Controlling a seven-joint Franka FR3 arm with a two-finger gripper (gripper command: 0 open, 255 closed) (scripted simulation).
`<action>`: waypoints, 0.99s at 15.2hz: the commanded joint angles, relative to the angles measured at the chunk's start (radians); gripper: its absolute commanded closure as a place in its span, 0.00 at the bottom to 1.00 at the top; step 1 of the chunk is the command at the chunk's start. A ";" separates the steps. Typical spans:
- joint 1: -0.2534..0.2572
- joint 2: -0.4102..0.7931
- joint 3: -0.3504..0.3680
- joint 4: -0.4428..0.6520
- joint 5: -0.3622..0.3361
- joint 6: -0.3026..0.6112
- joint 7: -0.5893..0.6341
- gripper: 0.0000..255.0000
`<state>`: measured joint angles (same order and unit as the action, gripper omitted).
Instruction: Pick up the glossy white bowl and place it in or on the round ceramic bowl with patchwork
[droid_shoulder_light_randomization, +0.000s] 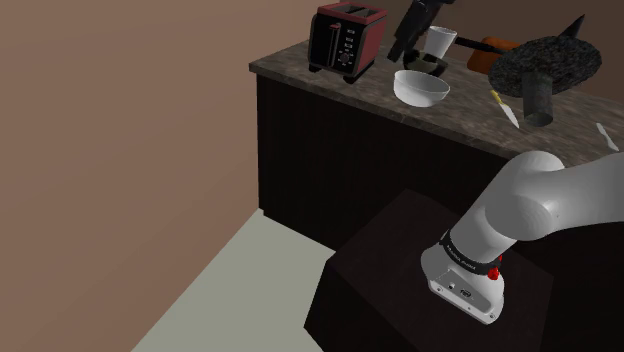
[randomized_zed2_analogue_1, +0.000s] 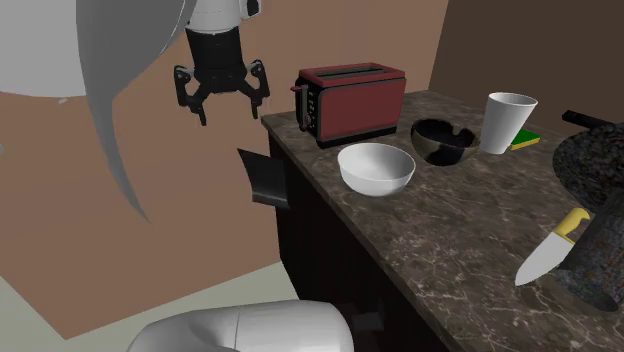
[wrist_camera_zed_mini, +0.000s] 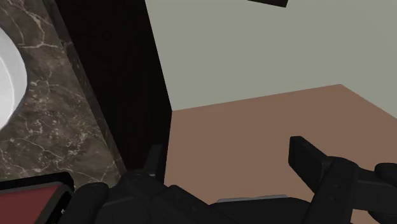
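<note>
Gripper (randomized_zed2_analogue_1: 226, 108) is spread wide, nothing between the fingers (wrist_camera_zed_mini: 308, 159). It hangs in the air off the front edge of the counter (randomized_zed2_analogue_1: 450, 230), in front of the toaster (randomized_zed2_analogue_1: 350, 103). White bowl (randomized_zed2_analogue_1: 376, 168) sits upright on the counter just beside the toaster, well apart from the fingers and off to their side, not between them. Dark bowl (randomized_zed2_analogue_1: 443, 141) stands near it, next to a white cup (randomized_zed2_analogue_1: 508, 122).
</note>
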<state>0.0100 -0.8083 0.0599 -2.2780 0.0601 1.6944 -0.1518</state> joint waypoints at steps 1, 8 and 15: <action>0.000 0.000 0.000 0.000 0.000 0.000 0.000 0.00; -0.061 0.024 -0.137 -0.061 -0.067 0.080 -0.108 0.00; -0.120 0.096 -0.277 -0.079 -0.125 0.169 -0.216 0.00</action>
<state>-0.1037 -0.7332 -0.1985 -2.3676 -0.0585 1.8528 -0.3540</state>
